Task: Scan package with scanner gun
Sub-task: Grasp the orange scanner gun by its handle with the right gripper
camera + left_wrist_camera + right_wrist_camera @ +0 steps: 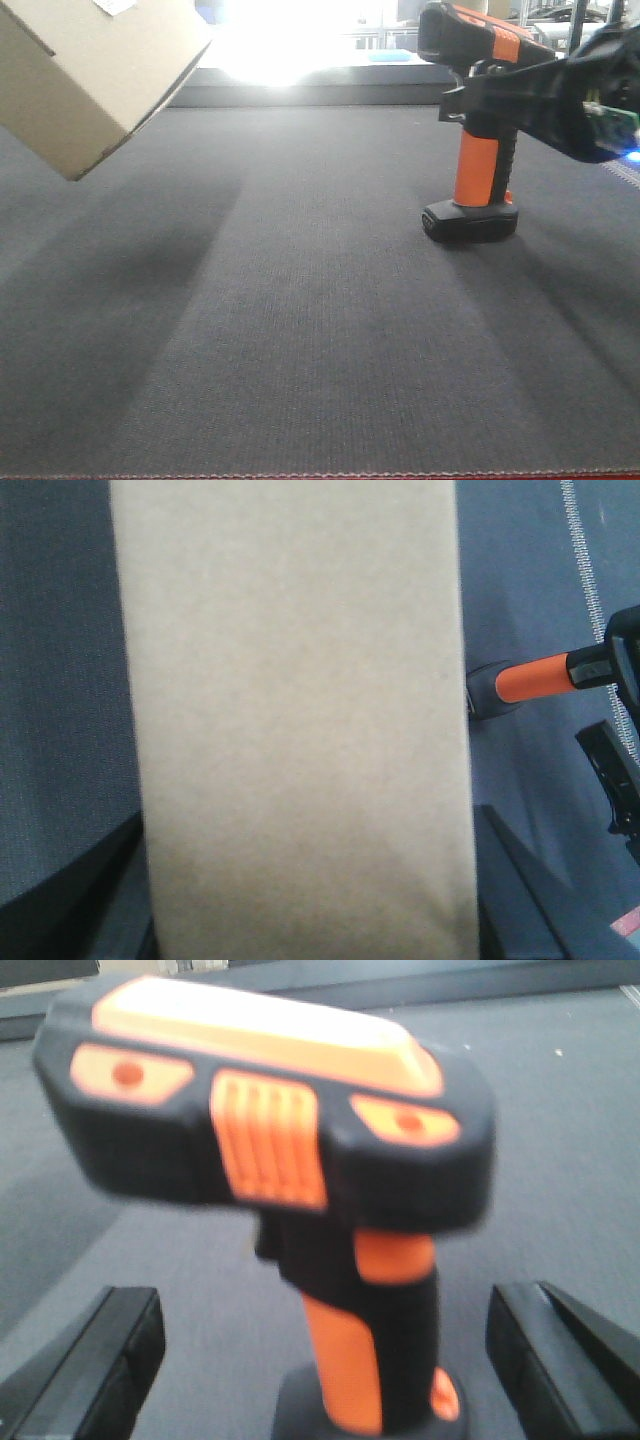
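The package [90,70], a plain tan cardboard box, hangs tilted above the mat at the upper left, with a corner of a white label [115,5] at its top edge. In the left wrist view the package [300,720] fills the gap between the fingers of my left gripper [308,825], which is shut on its sides. The scanner gun [478,170] stands upright on its black foot at the right. My right gripper [478,100] reaches in around its upper handle. The right wrist view shows the scanner gun [280,1140] between the fingers of my right gripper [322,1300], which is open and clear of the handle.
A dark grey woven mat [300,330] covers the table, with a red-stitched front edge [320,474]. A raised dark ledge [300,95] runs along the back under strong glare. A white stitched line [580,580] marks the mat's right side.
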`<state>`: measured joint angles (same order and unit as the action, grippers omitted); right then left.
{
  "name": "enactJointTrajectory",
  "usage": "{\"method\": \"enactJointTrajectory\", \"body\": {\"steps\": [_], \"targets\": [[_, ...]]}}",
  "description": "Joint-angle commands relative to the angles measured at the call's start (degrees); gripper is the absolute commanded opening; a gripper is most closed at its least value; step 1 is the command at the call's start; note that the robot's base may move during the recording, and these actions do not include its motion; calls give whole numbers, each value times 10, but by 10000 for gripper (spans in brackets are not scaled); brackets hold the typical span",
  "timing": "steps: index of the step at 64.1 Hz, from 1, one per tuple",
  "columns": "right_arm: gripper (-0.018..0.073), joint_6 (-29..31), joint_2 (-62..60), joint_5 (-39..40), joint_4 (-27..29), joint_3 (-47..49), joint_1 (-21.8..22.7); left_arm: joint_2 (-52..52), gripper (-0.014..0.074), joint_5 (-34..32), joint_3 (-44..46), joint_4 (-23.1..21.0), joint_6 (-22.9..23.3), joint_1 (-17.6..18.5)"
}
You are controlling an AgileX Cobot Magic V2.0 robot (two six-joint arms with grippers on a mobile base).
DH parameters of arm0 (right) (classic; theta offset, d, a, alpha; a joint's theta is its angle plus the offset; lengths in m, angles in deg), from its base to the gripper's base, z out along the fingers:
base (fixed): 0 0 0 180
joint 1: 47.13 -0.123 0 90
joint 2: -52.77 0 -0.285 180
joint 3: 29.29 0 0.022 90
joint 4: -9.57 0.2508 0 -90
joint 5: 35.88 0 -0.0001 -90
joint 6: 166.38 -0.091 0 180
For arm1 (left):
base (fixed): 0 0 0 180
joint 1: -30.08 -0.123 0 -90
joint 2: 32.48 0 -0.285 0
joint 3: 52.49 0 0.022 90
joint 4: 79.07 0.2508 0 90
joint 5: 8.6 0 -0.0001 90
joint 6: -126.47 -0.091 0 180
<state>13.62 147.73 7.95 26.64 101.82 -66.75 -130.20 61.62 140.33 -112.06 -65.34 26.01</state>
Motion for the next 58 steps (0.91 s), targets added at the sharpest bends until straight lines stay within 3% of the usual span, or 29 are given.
{"method": "enactJointTrajectory", "body": {"steps": [1,11,58], "targets": [[561,0,17,17,10,19,0,6,-111,-3,3,-6,3,4],[561,0,42,20,42,41,0,6,-111,-3,3,-6,3,4],[557,0,71,39,76,82,0,6,-111,-3,3,4,3,4]]}}
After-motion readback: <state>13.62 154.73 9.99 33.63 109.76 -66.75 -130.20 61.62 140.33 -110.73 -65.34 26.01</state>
